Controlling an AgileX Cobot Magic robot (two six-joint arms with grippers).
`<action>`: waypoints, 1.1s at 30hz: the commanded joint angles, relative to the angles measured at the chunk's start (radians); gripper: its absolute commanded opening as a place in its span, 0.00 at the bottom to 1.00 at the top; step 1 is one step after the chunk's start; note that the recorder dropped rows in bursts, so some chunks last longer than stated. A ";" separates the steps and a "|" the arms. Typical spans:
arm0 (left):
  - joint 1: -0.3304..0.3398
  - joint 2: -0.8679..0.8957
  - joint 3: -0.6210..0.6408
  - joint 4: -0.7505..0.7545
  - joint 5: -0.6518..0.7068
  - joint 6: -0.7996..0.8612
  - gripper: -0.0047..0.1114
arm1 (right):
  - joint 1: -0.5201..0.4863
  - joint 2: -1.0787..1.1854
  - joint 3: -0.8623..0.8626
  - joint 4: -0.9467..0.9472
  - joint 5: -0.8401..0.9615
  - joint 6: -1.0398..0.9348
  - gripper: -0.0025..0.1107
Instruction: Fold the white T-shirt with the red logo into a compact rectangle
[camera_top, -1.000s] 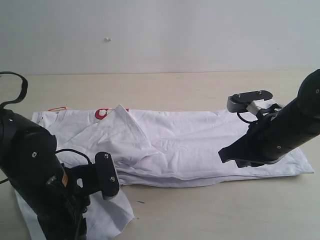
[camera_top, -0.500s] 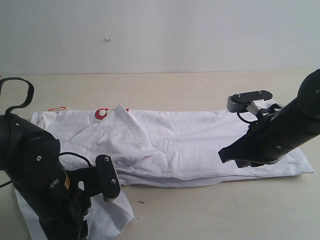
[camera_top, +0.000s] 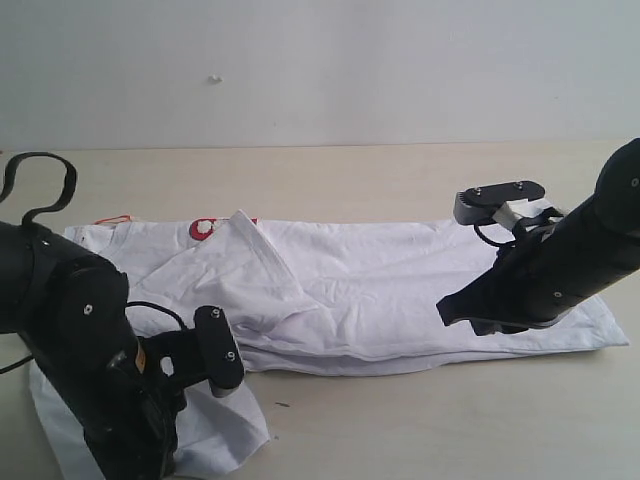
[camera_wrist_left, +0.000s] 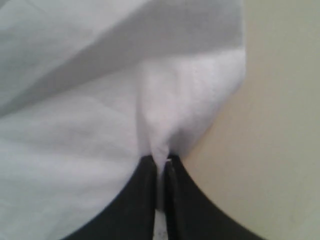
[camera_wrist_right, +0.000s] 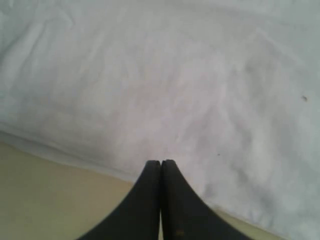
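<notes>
the white t-shirt (camera_top: 400, 290) lies stretched lengthwise across the pale surface (camera_top: 350, 170), partly folded, with a flap of cloth turned over near its left end. just a sliver of the red logo (camera_top: 205, 228) peeks out beside that flap, and an orange tag (camera_top: 113, 218) shows at the far left edge. the left tool (camera_wrist_left: 160, 164) is clenched on a pinch of the shirt's cloth at the near left corner. the right tool (camera_wrist_right: 161, 167) is pressed closed, gripping nothing, over the shirt's right end by its edge.
</notes>
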 joint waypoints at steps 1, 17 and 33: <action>-0.007 -0.021 -0.033 -0.041 0.103 0.048 0.04 | -0.003 -0.008 0.005 0.003 -0.005 -0.004 0.02; 0.084 -0.051 -0.313 0.210 0.050 0.314 0.04 | -0.003 -0.008 0.005 0.003 -0.001 -0.004 0.02; 0.158 0.142 -0.369 0.217 -0.408 0.395 0.04 | -0.003 -0.008 0.005 0.003 -0.003 -0.004 0.02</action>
